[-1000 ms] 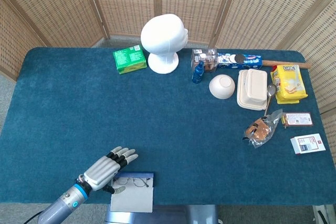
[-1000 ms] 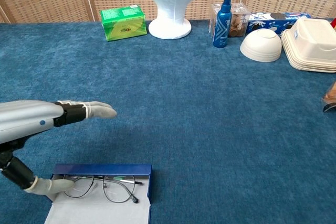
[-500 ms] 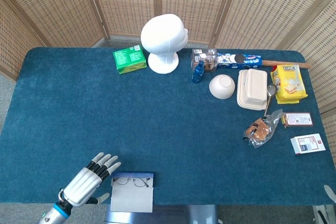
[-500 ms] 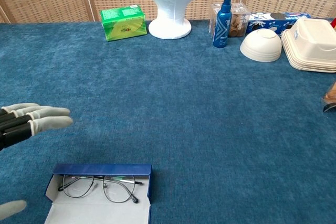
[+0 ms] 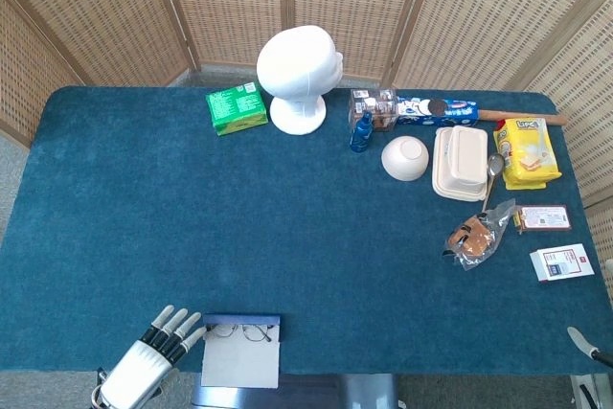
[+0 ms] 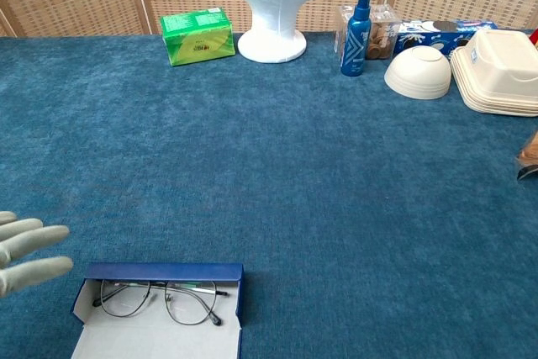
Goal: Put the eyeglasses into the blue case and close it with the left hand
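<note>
The blue case (image 5: pixel 241 319) lies open at the table's near edge, its pale inner flap toward me. Thin-rimmed eyeglasses (image 5: pixel 241 332) lie inside it against the blue back wall. In the chest view the case (image 6: pixel 164 271) and eyeglasses (image 6: pixel 160 298) sit at the bottom left. My left hand (image 5: pixel 153 356) hovers just left of the case with its fingers stretched out and apart, holding nothing; the chest view shows only the fingertips (image 6: pixel 29 250) at the left edge. A sliver of my right hand (image 5: pixel 582 342) shows at the bottom right corner, too little to read.
Along the far side stand a green box (image 5: pixel 236 107), a white mannequin head (image 5: pixel 299 74), a blue spray bottle (image 5: pixel 361 131), a white bowl (image 5: pixel 404 157) and a foam food box (image 5: pixel 461 163). Snack packets (image 5: pixel 527 150) and cards (image 5: pixel 560 262) lie at the right.
My left hand has drawn back from over the case toward the near left edge, leaving the eyeglasses lying in the open case. A bit of the right hand has come into view.
</note>
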You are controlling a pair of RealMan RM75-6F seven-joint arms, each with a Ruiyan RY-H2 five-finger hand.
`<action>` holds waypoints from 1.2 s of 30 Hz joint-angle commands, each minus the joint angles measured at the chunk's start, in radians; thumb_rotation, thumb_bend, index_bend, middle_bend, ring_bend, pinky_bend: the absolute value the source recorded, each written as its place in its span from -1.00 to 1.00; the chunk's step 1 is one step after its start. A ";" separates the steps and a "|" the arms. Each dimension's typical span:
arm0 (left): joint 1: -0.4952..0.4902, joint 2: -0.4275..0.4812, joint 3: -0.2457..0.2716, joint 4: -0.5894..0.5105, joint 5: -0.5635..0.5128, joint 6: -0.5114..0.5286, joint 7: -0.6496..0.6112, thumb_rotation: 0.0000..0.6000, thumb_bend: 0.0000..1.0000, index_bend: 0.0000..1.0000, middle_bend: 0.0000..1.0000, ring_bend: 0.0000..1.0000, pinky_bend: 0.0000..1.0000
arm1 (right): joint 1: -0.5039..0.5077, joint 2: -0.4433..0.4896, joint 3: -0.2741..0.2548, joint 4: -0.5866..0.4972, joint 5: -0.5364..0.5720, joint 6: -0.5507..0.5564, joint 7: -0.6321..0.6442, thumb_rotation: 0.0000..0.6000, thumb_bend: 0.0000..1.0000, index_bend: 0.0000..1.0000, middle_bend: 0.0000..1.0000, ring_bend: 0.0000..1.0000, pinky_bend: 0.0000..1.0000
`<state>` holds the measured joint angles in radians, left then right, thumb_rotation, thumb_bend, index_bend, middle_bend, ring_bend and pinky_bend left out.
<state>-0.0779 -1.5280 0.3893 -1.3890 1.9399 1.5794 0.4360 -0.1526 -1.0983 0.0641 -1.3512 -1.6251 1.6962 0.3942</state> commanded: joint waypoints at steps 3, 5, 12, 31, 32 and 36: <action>0.052 -0.056 -0.004 0.068 0.038 0.028 0.033 1.00 -0.44 -0.81 -1.00 -1.00 -1.00 | 0.007 0.001 -0.008 0.027 -0.008 0.005 0.030 0.82 -0.63 -1.00 -0.80 -1.00 -0.64; 0.065 -0.069 -0.012 0.095 0.053 0.042 0.060 1.00 -0.44 -0.82 -1.00 -1.00 -1.00 | 0.009 0.001 -0.011 0.040 -0.009 0.005 0.043 0.81 -0.63 -1.00 -0.80 -1.00 -0.64; 0.108 -0.117 -0.021 0.218 0.122 0.093 0.130 1.00 -0.47 -0.85 -1.00 -1.00 -1.00 | 0.012 -0.010 -0.020 0.096 -0.009 0.015 0.098 0.80 -0.63 -1.00 -0.80 -1.00 -0.64; 0.151 -0.216 -0.033 0.391 0.128 0.070 0.049 0.83 -0.50 -0.93 -1.00 -1.00 -1.00 | 0.005 -0.035 -0.041 0.198 -0.001 0.041 0.188 0.80 -0.63 -1.00 -0.80 -1.00 -0.64; 0.148 -0.220 -0.033 0.394 0.125 0.054 0.046 0.83 -0.50 -0.93 -1.00 -1.00 -1.00 | 0.003 -0.035 -0.041 0.201 0.002 0.044 0.195 0.79 -0.63 -1.00 -0.80 -1.00 -0.64; 0.141 -0.240 -0.043 0.409 0.128 0.039 0.055 0.81 -0.51 -0.93 -1.00 -1.00 -1.00 | -0.004 -0.036 -0.043 0.217 0.009 0.053 0.217 0.79 -0.63 -1.00 -0.80 -1.00 -0.64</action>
<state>0.0649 -1.7633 0.3496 -0.9845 2.0676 1.6212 0.4877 -0.1551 -1.1337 0.0217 -1.1368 -1.6177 1.7471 0.6089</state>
